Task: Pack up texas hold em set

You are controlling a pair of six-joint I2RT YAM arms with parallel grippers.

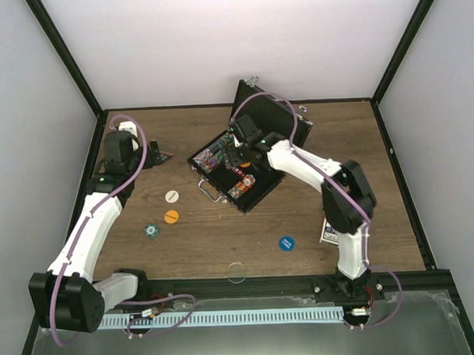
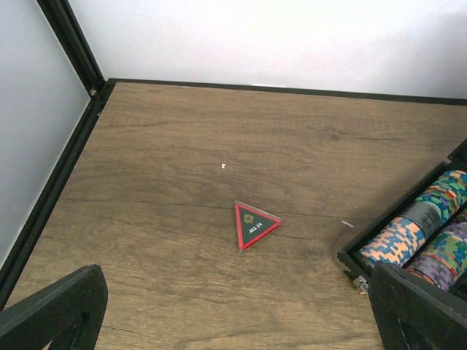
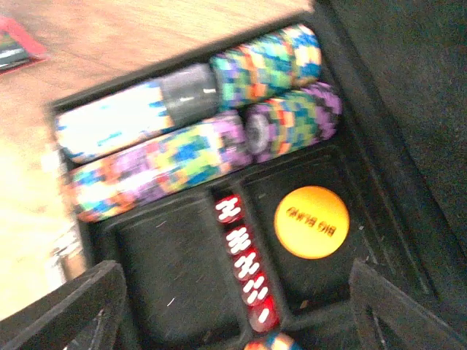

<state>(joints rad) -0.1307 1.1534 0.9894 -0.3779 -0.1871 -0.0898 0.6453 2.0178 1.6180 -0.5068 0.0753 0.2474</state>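
Note:
The black case lies open mid-table with its lid raised behind it. Rows of multicoloured chips fill its far side. An orange button lies in one compartment, beside a row of red dice. My right gripper hovers over the case, open and empty. My left gripper is open and empty above bare wood, left of the case corner. A red-edged triangular "ALL IN" marker lies ahead of it. The blue-backed card deck is partly hidden behind the right arm.
Loose on the table lie a white button, an orange button, a blue button, a teal chip and a clear disc. White walls with a black frame enclose the table.

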